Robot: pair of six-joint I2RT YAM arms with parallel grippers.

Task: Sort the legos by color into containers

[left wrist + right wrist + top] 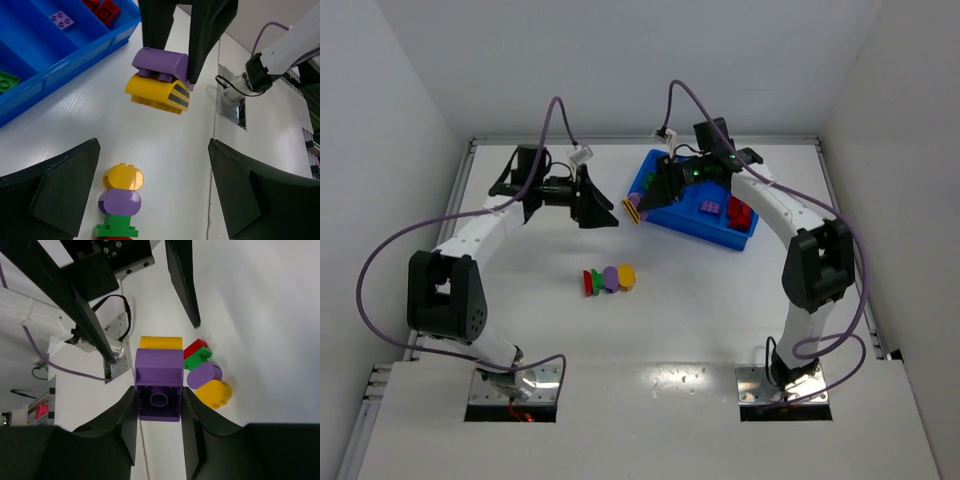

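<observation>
On the bench [520,300] the blue bin [700,232] sat far right. The left end effector [596,208], spread wide, faced the right end effector [638,208] just right of it, which pinched a purple-and-yellow brick pair [160,82] beside the bin's left corner.

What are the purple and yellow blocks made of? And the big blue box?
The purple block and yellow block look like hard plastic: smooth, evenly coloured, with moulded studs and a hollow underside. The blue box looks like plastic too: glossy, with thin moulded dividers. This is only a guess from how they look.
</observation>
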